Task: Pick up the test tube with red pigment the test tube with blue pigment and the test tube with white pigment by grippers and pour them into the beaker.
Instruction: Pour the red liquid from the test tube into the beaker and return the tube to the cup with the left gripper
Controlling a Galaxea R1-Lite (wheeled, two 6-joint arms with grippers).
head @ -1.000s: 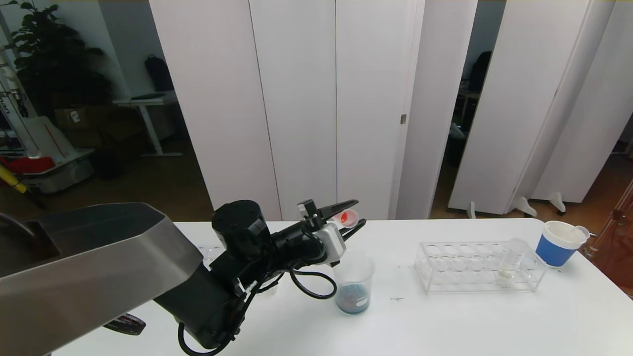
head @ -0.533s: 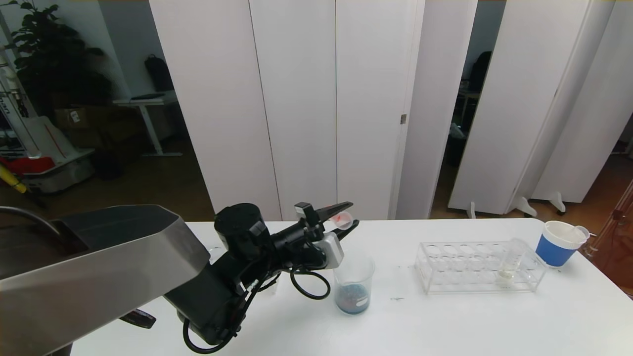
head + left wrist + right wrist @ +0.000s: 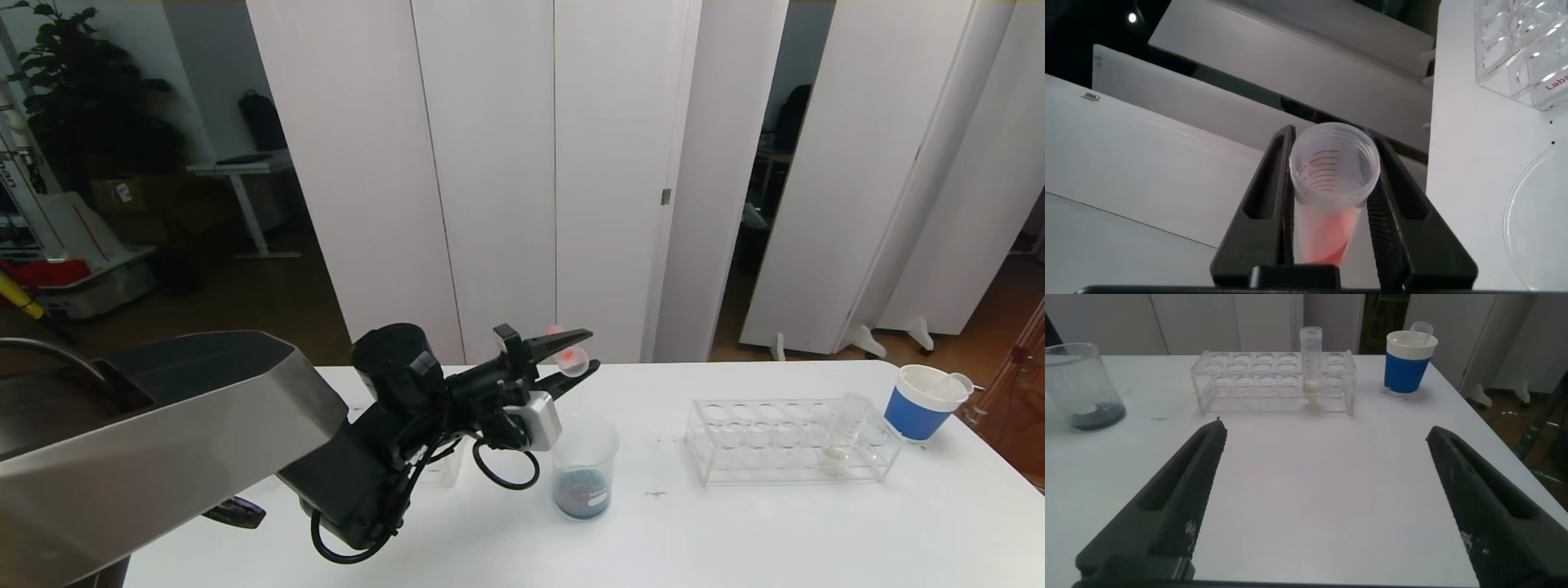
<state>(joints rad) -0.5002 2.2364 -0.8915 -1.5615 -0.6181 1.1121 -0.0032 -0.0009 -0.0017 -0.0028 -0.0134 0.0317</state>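
My left gripper (image 3: 584,353) is shut on the test tube with red pigment (image 3: 571,359) and holds it tilted above the beaker (image 3: 584,469). In the left wrist view the tube (image 3: 1333,204) sits between the fingers (image 3: 1261,196), open mouth towards the camera and red liquid in its tip. The beaker is clear glass with dark blue liquid at its bottom. The test tube with white pigment (image 3: 841,433) stands in the clear rack (image 3: 735,445); it also shows in the right wrist view (image 3: 1311,363). The test tube with blue pigment stands emptied in the paper cup. My right gripper (image 3: 1327,433) is open and empty over the table.
A blue-and-white paper cup (image 3: 927,400) stands at the table's far right, beyond the rack. White panels stand behind the table. The table's front edge is out of view.
My left wrist has rolled while holding the red tube over the beaker; the white block on it has swung downward. The rack, white tube and cup have not moved.
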